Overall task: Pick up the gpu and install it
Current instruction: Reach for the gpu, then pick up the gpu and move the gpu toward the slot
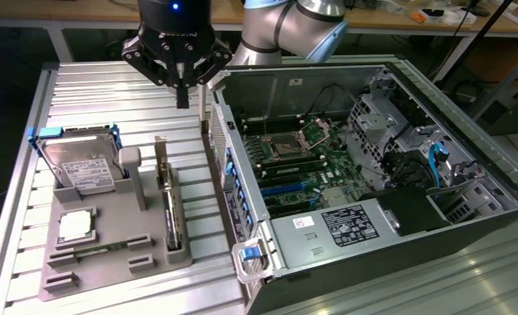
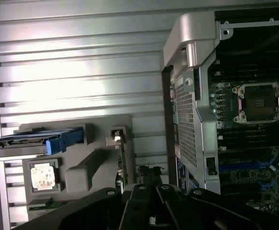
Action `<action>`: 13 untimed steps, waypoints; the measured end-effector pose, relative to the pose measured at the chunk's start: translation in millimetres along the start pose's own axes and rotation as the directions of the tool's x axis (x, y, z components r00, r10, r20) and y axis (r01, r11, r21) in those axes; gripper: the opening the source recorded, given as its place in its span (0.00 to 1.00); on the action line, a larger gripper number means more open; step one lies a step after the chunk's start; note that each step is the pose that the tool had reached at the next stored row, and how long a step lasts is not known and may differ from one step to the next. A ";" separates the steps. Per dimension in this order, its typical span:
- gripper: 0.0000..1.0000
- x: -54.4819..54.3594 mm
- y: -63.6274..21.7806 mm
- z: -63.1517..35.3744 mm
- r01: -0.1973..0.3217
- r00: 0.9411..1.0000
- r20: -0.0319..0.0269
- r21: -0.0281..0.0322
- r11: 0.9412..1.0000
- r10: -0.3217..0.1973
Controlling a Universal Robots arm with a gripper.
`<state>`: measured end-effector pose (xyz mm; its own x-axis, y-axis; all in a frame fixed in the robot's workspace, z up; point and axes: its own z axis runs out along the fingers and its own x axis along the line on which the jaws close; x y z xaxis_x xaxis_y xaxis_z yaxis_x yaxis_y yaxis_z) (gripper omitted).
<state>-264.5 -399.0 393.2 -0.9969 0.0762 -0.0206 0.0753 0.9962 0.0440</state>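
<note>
Tool (image 1: 183, 98) hangs near on-edge gpu (image 1: 170, 207), bracket (image 1: 160, 156) end toward it

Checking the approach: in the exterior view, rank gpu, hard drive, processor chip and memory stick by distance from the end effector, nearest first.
From the end effector:
1. gpu, upright, bracket end nearest.
2. hard drive, toward the exterior view's left; close call with gpu.
3. processor chip, lying flat beyond the drive.
4. memory stick, farthest along.
</note>
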 end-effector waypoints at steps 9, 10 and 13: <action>0.11 8.7 -0.7 -0.2 0.000 1.000 -0.001 0.000 1.000 0.000; 0.11 9.2 -0.7 -0.2 0.000 1.000 -0.001 0.000 1.000 0.000; 0.11 9.2 -0.7 -0.2 0.000 1.000 -0.001 0.000 1.000 0.000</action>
<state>-273.8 -399.0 393.2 -0.9969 0.0762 -0.0198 0.0753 0.9962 0.0440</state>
